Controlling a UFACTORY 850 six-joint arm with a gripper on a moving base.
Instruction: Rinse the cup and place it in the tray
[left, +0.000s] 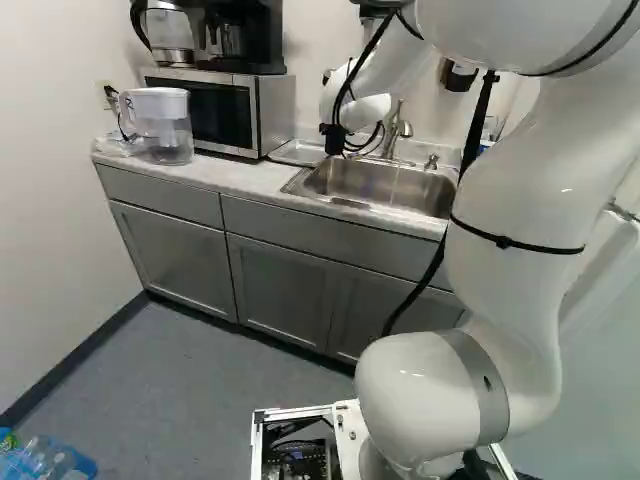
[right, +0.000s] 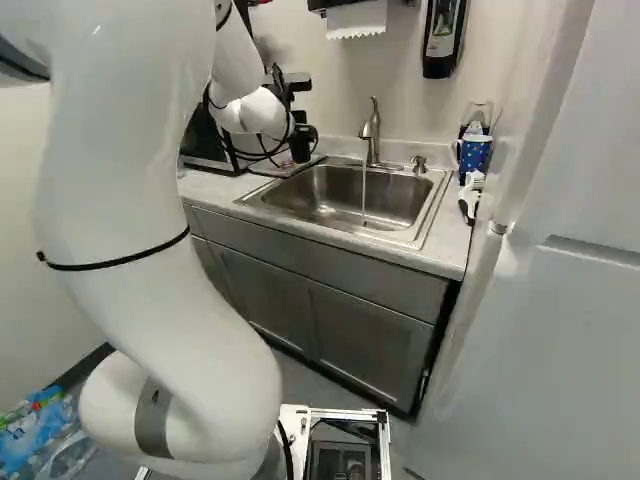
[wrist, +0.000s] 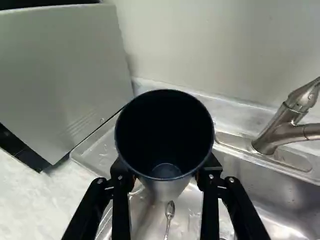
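Dark and smooth inside, the cup (wrist: 163, 132) is round like a tube, with its mouth facing my wrist camera. My claw (wrist: 162, 175) is closed on it from two sides, I think so it won't slip or roll. It hangs over the shiny tray (wrist: 102, 150), near the back edge of the worktop (wrist: 37, 200), between the microwave (wrist: 60, 75) and the sink (right: 330, 190), maybe to catch drips. A thin metal spoon (wrist: 170, 211) lies there. Water (right: 364, 192) runs from the tap (right: 372, 130); if the rinse is done, I'd lower the cup gently next.
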